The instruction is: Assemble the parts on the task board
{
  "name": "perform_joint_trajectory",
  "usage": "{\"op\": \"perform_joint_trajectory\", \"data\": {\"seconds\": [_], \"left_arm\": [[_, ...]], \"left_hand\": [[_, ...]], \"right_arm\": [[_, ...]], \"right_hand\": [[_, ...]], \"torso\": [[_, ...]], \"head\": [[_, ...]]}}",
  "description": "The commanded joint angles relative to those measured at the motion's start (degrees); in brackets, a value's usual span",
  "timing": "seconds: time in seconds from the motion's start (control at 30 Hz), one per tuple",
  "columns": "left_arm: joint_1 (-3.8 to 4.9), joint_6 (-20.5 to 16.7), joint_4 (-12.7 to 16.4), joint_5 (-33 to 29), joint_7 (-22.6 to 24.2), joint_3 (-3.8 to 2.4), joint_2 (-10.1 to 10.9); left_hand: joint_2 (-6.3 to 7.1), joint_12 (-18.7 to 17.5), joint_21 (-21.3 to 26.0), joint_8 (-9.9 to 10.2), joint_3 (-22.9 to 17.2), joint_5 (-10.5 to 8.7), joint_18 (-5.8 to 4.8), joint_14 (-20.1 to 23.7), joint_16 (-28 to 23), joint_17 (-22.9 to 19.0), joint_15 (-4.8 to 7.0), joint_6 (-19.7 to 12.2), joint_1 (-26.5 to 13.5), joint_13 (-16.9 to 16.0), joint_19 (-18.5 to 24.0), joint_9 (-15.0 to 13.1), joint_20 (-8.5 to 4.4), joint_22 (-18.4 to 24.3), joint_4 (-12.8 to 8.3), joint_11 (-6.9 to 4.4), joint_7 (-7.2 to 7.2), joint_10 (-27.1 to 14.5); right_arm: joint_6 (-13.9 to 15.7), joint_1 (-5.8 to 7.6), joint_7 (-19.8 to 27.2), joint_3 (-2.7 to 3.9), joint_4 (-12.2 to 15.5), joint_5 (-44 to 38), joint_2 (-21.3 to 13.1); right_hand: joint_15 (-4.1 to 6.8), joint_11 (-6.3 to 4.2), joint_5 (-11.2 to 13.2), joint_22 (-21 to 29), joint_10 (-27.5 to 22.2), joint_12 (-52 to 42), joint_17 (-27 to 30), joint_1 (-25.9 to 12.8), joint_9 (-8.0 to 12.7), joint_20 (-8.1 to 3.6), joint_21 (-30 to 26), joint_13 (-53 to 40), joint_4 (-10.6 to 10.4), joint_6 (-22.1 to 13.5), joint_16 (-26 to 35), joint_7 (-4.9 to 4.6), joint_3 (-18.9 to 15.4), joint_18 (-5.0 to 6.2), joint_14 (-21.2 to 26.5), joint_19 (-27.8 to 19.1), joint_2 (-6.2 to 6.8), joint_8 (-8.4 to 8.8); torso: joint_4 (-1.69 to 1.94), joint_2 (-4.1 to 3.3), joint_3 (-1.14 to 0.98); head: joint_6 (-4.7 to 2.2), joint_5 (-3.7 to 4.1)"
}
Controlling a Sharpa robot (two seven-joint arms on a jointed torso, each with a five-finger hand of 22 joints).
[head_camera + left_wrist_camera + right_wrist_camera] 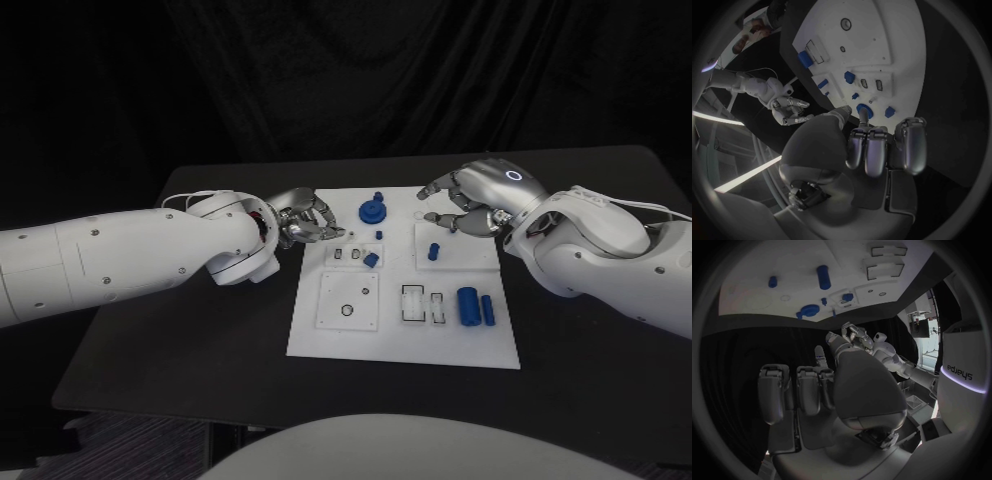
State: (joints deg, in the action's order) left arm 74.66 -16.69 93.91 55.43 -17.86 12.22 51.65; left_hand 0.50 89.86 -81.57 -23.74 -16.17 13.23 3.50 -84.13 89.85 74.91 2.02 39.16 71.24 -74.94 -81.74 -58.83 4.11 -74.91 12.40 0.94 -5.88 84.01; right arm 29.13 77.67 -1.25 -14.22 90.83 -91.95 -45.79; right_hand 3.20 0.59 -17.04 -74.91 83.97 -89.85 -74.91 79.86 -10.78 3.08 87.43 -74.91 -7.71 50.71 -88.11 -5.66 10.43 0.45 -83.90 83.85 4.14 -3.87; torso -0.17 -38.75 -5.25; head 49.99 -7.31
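White board (404,330), blue parts, both hands empty
Left hand (306,218) curled, right hand (469,195) spread; round knob (372,211) between, nearer left fingers (326,214)

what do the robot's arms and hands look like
Both arms are smooth white shells with small dark screws. Each ends in a silver, many-fingered metal robot hand: left, right. The right one bears a glowing ring mark on its back, and thin white cables loop at both wrists.
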Motion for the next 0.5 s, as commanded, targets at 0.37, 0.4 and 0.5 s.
{"op": "perform_joint_trajectory", "data": {"seconds": [0.37, 0.4, 0.5], "left_arm": [[-0.12, -0.3, -0.1, -12.8, 11.5, -0.02, 0.4], [-0.14, -0.1, -0.2, -13.0, 11.7, -0.02, 0.4], [-0.33, 0.8, -0.4, -13.7, 12.3, -0.02, 0.2]], "left_hand": [[0.95, 0.1, -1.3, -1.4, -8.2, 6.73, -0.85, -5.9, 0.1, 15.1, -0.81, -0.4, 3.1, -15.1, -1.0, 3.4, 0.99, -8.1, -3.2, 0.86, -0.42, 6.0], [1.45, 0.1, -1.3, -1.4, -9.5, 9.22, -0.87, -5.9, 0.1, 15.1, -0.87, -0.6, 3.2, -15.1, -1.1, 3.9, 1.01, -8.2, -3.8, 0.96, -0.58, 6.0], [3.34, 0.1, -1.3, -0.4, -17.1, 7.27, -0.88, -5.9, 0.1, 15.1, -1.41, -1.2, 2.1, -15.1, -1.0, 7.2, 1.50, -8.5, -5.3, 1.62, -1.42, 6.0]], "right_arm": [[-9.9, -0.14, 0.8, 0.07, -1.0, -2.3, 4.4], [-10.1, -0.14, 0.9, 0.07, -1.1, -2.3, 4.7], [-11.3, -0.13, 0.8, 0.07, -1.6, -2.4, 5.9]], "right_hand": [[0.55, -0.73, -1.2, -14.2, 6.0, -0.2, -12.3, 1.7, 0.2, -0.45, 0.3, -15.1, 1.8, -0.3, -0.4, 0.33, 0.6, 0.21, -5.5, 5.0, 0.11, 0.05], [0.55, -0.73, -1.2, -14.2, 6.0, -0.2, -12.3, 1.7, 0.2, -0.45, 0.3, -15.1, 1.8, -0.3, -0.4, 0.33, 0.7, 0.21, -5.5, 5.0, 0.11, 0.05], [0.57, -0.75, -1.0, -14.2, 6.0, -0.2, -12.2, 1.6, 0.1, -0.47, 0.3, -15.1, 1.8, -0.3, -0.4, 0.33, 0.7, 0.21, -5.5, 5.0, 0.09, 0.01]], "torso": [[1.31, -0.69, 1.29], [1.35, -0.72, 1.35], [1.78, -0.98, 1.91]], "head": [[0.01, 0.25], [0.01, 0.25], [0.01, 0.79]]}}
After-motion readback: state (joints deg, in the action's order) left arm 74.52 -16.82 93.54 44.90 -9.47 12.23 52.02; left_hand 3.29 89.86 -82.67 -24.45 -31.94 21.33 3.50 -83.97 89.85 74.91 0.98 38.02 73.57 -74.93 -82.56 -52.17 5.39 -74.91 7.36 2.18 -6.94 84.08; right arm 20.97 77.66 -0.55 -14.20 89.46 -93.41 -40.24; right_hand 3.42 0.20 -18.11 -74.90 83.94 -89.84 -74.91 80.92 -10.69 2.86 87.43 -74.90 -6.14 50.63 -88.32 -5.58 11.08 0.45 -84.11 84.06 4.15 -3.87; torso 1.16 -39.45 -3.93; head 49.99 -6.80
